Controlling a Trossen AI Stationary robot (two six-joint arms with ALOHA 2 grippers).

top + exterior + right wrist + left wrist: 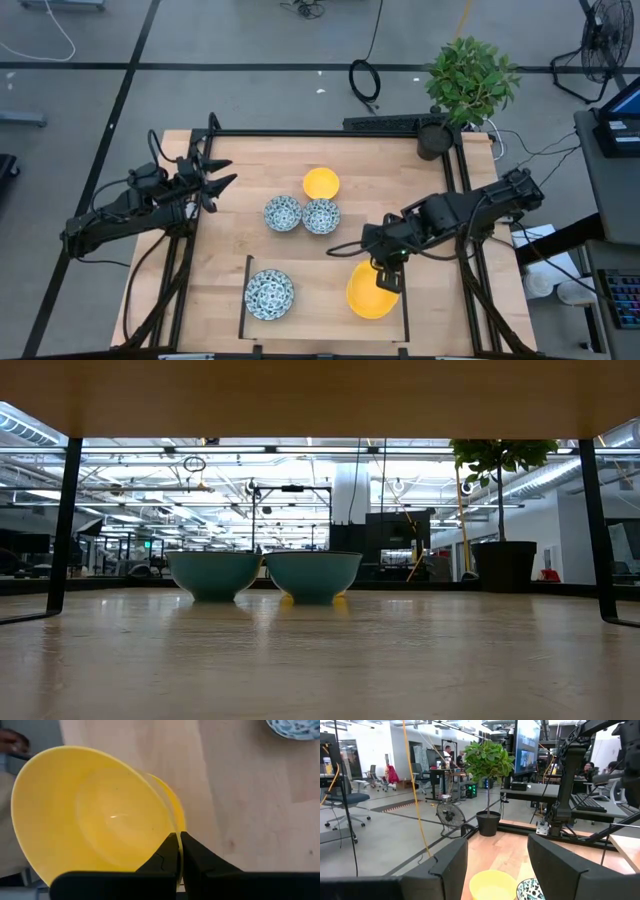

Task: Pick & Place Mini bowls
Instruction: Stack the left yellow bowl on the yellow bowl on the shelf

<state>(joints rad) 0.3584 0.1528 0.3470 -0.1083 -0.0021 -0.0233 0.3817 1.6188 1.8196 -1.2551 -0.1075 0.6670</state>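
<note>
while left idles, right pincer [179,840] pinches yellow bowl [90,815] rim.

Glossy smooth yellow bowl [95,810], matt pale wood table [250,795], matt black jaws

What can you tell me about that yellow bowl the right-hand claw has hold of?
The yellow bowl is small, round, plain bright yellow and glossy inside, empty. The right claw is pinched shut on its rim, holding it tilted above a second yellow bowl whose edge peeks out beneath it. From above, it sits near the table's front right, inside a dark frame.
</note>
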